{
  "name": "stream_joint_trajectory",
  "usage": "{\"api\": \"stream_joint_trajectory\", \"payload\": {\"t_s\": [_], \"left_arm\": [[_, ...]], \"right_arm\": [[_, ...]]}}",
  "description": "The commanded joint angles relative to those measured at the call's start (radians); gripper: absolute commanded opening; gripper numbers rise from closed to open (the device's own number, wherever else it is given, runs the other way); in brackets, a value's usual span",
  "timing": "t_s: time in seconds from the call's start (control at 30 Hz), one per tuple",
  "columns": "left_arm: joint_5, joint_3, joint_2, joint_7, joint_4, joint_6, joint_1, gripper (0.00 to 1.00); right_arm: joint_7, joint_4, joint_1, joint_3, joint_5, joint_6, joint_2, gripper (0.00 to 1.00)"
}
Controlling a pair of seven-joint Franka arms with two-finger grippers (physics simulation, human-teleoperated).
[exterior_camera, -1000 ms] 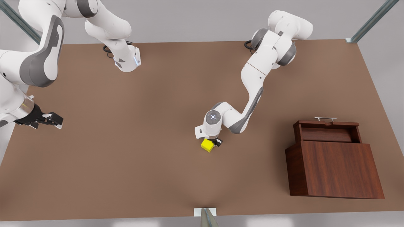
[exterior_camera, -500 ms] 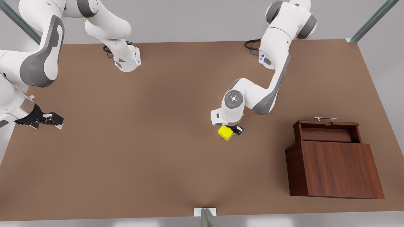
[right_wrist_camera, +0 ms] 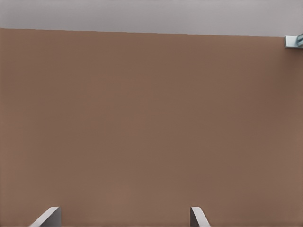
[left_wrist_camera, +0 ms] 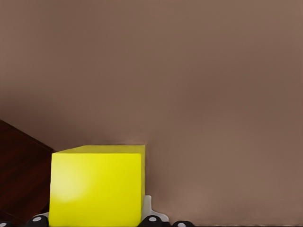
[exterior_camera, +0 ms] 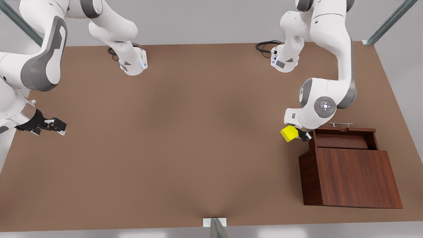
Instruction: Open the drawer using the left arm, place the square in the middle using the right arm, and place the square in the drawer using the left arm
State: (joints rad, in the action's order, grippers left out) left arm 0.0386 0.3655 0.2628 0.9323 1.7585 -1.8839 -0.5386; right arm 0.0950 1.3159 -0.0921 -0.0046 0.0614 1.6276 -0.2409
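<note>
— What does the front view give you?
— My left hand (exterior_camera: 299, 135) grips the square (exterior_camera: 289, 133) above the tabletop (exterior_camera: 185, 132), just beside the open drawer (exterior_camera: 343, 138). My right hand (exterior_camera: 54, 127) waits at the front view's left.
— The left wrist view?
— The square (left_wrist_camera: 97, 187), clamped; dark wood beside it.
— The right wrist view?
— My fingertips (right_wrist_camera: 47, 216) are spread apart over bare tabletop (right_wrist_camera: 151, 123).

The left gripper (exterior_camera: 295, 135) hangs pointed down from a bent arm near the tabletop's right edge in the front view, clamped on the square (exterior_camera: 289, 133); the right gripper (exterior_camera: 55, 126) waits spread at the opposite edge.
</note>
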Motion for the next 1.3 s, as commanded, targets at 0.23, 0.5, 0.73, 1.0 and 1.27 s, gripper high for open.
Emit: {"api": "stream_joint_trajectory", "payload": {"t_s": [0.23,0.5,0.73,1.0,1.27], "left_arm": [[0.006,0.142,0.01,0.273,0.004,-0.011,0.0,0.74],[0.021,0.176,0.047,0.523,0.004,-0.057,0.111,0.75],[0.029,0.177,0.061,0.617,0.003,-0.052,0.164,1.0],[0.029,0.162,0.065,-0.216,-0.269,0.341,0.14,1.0],[-0.066,-0.356,0.004,-0.991,-0.404,0.259,0.403,1.0]], "right_arm": [[-0.001,-0.001,0.0,0.0,0.0,0.0,0.0,1.0],[0.0,-0.001,-0.001,0.0,0.0,0.0,0.0,1.0],[0.0,-0.001,-0.001,0.0,0.0,0.0,0.0,1.0],[-0.001,0.0,0.0,0.0,0.0,0.0,0.0,1.0],[0.0,-0.001,0.0,-0.002,0.0,0.0,0.0,1.0]]}}
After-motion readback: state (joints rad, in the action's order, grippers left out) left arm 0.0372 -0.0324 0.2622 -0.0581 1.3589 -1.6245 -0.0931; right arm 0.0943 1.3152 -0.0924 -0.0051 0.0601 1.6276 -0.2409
